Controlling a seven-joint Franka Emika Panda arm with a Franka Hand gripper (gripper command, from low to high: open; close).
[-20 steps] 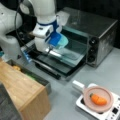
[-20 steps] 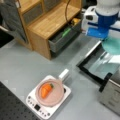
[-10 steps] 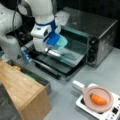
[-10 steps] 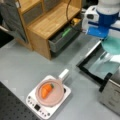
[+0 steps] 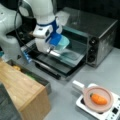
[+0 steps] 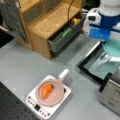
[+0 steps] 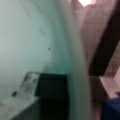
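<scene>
Wrist view is filled on its left side by the pale teal bowl [image 7: 30,37], its curved rim sweeping down the middle, with a dark finger pad [image 7: 51,86] pressed against the bowl's inner wall. The gripper [image 5: 53,48] has its jaws closed on that rim, one finger inside the bowl and, as far as can be seen, the other outside.

In both front views the bowl [image 5: 61,42] hangs from the jaws just above the lowered glass door [image 5: 62,62] of the toaster oven [image 5: 97,32], at the mouth of the oven's cavity, tilted rather than level. In a front view the bowl [image 6: 112,47] sits directly under the blue and white wrist [image 6: 100,27].

Below the jaws and the door spreads a plain grey worktop [image 6: 22,67]. Well apart from the jaws, toward a front view's bottom, a white induction hob [image 6: 48,98] stands on the worktop and carries a pink pan [image 6: 50,92] with a carrot [image 6: 46,90] lying in it; the pan's pale handle [image 6: 63,74] points toward the oven. The same carrot [image 5: 98,98] shows in a front view at the lower right.

To the side of the jaws away from the oven stands a wooden cabinet [image 6: 52,22], its grey drawer [image 6: 63,37] pulled open with small green and yellow items inside. A dark perforated board [image 6: 10,107] edges the worktop at a front view's bottom left. The room behind the oven is dark.
</scene>
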